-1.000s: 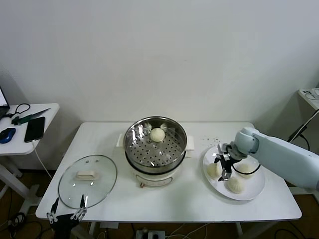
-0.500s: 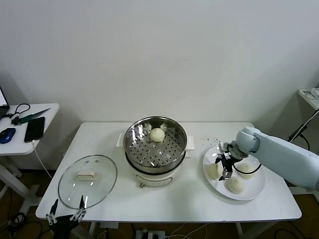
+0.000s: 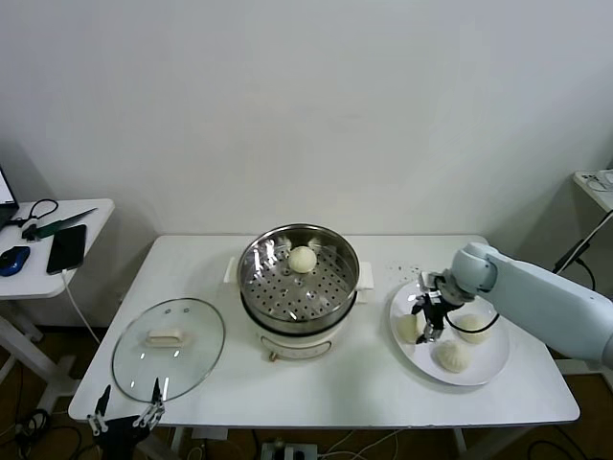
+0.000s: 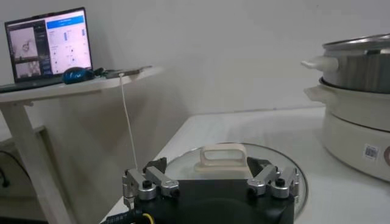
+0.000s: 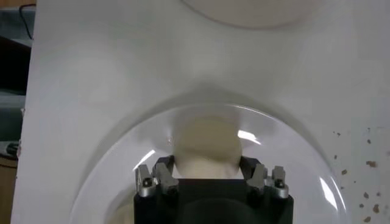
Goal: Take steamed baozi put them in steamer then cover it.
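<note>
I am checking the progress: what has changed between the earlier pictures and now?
The right hand closed its fingers on the bun nearest the steamer on the plate. It has not lifted it. The left hand, the lid and the bun in the steamer stayed as they were.

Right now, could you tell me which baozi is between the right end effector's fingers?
The bun at the plate's left edge, nearest the steamer; the right end effector straddles it, the other two sit free.
</note>
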Controlling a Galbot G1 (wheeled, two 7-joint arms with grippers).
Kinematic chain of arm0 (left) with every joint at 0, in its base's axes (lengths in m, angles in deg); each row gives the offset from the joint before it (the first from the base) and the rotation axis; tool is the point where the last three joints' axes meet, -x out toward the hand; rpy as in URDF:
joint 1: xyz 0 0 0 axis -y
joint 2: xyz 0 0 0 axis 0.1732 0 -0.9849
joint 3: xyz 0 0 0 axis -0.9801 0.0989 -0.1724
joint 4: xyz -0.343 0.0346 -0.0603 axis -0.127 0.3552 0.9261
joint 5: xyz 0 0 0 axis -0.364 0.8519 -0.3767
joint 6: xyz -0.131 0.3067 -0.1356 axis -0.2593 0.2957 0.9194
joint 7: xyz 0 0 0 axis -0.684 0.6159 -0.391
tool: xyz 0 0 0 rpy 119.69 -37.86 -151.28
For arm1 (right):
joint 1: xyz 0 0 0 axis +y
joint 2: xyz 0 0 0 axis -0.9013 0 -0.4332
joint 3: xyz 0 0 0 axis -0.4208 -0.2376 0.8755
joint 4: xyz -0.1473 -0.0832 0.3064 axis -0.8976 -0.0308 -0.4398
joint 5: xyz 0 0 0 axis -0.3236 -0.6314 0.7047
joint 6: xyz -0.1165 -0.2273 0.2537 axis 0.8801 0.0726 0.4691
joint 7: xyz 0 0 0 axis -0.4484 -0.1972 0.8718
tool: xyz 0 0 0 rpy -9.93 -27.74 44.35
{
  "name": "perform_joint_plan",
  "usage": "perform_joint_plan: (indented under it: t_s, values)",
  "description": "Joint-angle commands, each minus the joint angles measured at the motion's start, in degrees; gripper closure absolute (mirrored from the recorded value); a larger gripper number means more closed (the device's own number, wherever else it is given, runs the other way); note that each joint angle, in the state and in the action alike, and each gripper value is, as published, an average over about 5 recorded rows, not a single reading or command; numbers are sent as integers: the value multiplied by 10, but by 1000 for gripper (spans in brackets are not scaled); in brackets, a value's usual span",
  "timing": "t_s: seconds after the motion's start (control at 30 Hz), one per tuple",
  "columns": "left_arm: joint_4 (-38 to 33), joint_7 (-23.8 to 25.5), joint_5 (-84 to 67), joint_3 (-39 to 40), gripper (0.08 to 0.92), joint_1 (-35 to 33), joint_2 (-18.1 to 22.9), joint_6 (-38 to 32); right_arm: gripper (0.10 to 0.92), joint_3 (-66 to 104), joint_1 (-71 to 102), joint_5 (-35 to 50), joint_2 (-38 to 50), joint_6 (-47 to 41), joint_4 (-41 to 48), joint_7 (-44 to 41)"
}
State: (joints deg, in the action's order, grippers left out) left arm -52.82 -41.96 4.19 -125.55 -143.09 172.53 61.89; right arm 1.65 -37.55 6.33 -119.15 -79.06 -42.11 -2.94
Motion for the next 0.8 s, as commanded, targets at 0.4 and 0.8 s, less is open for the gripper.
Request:
perform_joint_plan:
  t_s: [0.4, 0.8]
  values:
    - [-9, 0, -2, 3, 177, -4, 0, -2, 339, -185, -315, 172, 39, 3, -41, -12]
    - [-13, 1, -1, 15, 177, -2, -1, 0, 347, -265, -466, 311, -105, -21, -48, 3]
